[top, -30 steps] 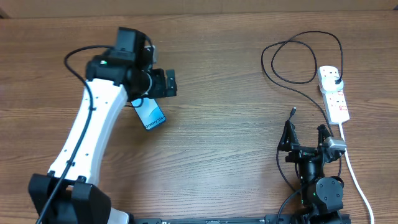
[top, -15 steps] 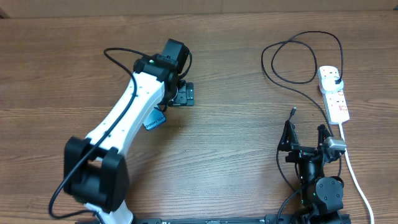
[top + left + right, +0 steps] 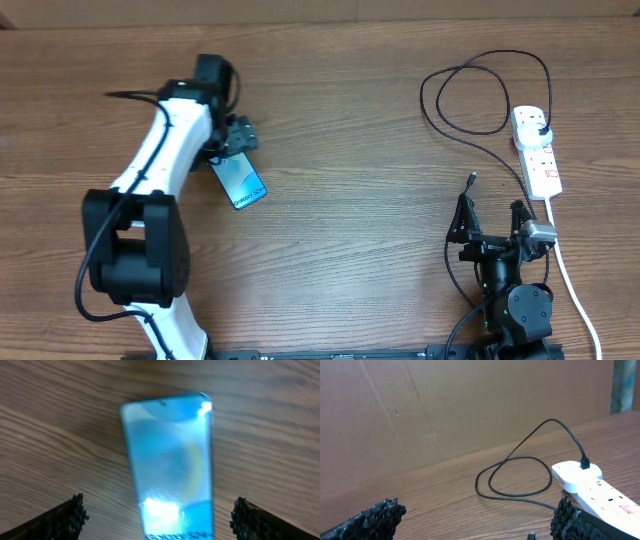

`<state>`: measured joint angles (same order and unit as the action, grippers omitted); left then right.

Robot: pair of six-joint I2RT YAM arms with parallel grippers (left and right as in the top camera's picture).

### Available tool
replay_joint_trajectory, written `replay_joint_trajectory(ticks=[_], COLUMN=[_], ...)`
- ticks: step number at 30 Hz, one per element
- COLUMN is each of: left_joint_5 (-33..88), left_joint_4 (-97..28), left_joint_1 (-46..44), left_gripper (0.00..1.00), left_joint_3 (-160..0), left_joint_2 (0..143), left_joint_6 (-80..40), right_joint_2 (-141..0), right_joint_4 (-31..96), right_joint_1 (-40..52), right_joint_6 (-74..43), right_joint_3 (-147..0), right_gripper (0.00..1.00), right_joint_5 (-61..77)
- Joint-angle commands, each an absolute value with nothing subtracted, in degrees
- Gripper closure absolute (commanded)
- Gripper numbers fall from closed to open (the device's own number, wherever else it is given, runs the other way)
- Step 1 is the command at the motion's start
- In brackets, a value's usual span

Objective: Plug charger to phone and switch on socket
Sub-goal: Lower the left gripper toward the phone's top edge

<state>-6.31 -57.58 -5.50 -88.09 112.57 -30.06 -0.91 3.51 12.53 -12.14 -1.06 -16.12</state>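
1. Starting big: the table (image 3: 350, 170) is plain wood, with the phone on the left half and the socket way over on the right, so they're well apart.
2. The left arm (image 3: 160, 170) reaches out over the phone. The left gripper (image 3: 234, 134) sits at the phone's far end with its fingers spread wide and nothing in them.
3. The right gripper (image 3: 491, 212) is held up by the near edge. Its fingers are wide apart too, it's empty, and it faces the socket.
4. The socket (image 3: 537, 150) lies flat by the right edge. I can't tell from here whether its switch is on.
5. The phone (image 3: 240, 181) lies flat, screen up and glowing blue. On the left wrist cam it sits framed between the two open fingertips.
6. The charger (image 3: 478, 95) has its plug already in the socket's far outlet. The cable loops over the wood, and its tip (image 3: 470, 181) lies loose just ahead of the right gripper.
7. My read is that we're at the very first step, grabbing the phone.
8. Next move, I'd say: pinch the phone by its long edges, and have the right side pick up that tiny tip. Lining the tip up with the port looks fiddly.
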Motion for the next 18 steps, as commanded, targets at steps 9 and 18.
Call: replay_joint_trajectory(ticks=[9,18], left_joint_5=[-5.5,-5.5], left_joint_4=[-56.7,-56.7], left_joint_1=[-2.7,-2.7], left_gripper=[0.0,0.01], left_joint_3=[-89.4,-89.4], left_joint_2=[113.1,113.1], left_joint_6=[-28.5,-27.6], right_joint_2=[-0.8,-0.8], right_joint_4=[3.2,3.2], right_joint_1=[13.0,13.0], right_joint_6=[-12.0,-12.0], right_joint_3=[-0.5,-0.5], right_gripper=[0.0,0.0], right_joint_5=[-16.9,-16.9])
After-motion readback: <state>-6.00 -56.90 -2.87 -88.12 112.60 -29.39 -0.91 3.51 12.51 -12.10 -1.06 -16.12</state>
